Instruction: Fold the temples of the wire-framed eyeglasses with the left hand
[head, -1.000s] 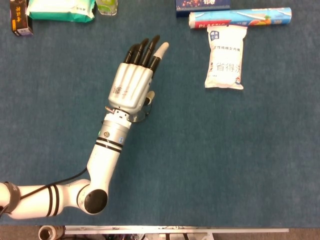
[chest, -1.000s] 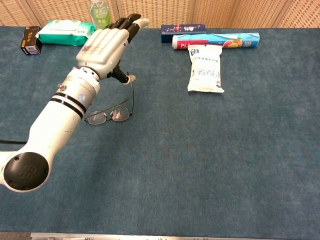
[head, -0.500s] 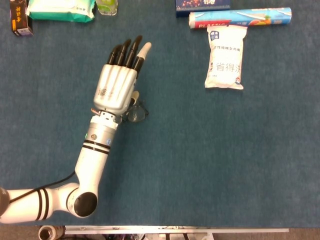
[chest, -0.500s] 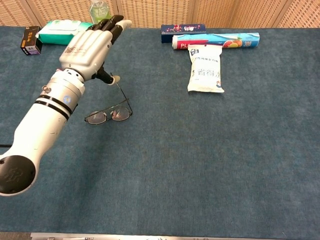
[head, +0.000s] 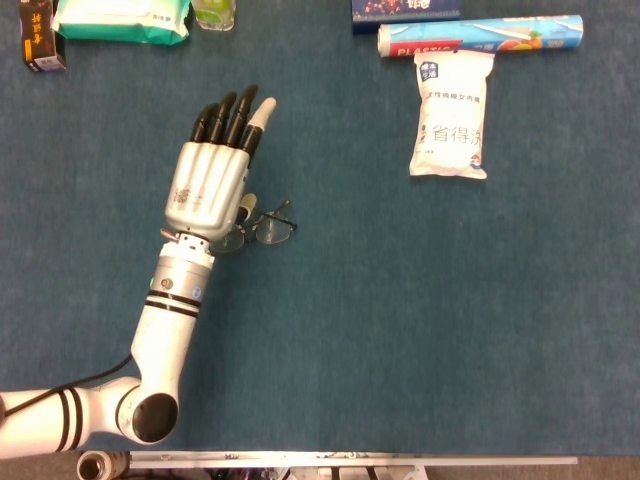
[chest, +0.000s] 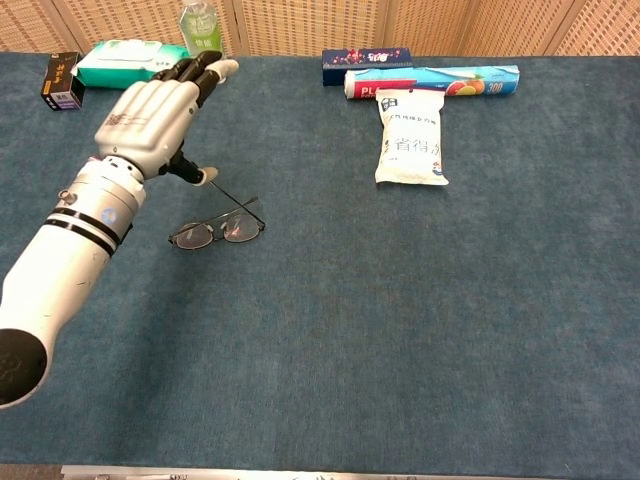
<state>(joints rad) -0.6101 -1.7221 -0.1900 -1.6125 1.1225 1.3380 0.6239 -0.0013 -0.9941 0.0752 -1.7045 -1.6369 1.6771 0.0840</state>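
Note:
The wire-framed eyeglasses (chest: 217, 232) lie on the blue table cloth, lenses toward the front, one thin temple (chest: 234, 195) angled up and back to the left. In the head view the eyeglasses (head: 265, 228) peek out from under my left hand (head: 210, 178). My left hand (chest: 152, 112) hovers over the glasses' left side, fingers stretched out flat and together toward the back, thumb tip close to the temple's end. It holds nothing. My right hand shows in neither view.
A white pack of disposable underwear lies at the right back, with a plastic wrap roll (head: 480, 36) and a dark box (head: 405, 9) behind it. A wet-wipes pack (chest: 128, 63), a green bottle (chest: 200, 24) and a small black box (chest: 63, 79) line the back left.
My left hand has slid leftward and slightly toward the front. The temple has swung left with the thumb, now leaning over the frame. More of the glasses shows in the head view.

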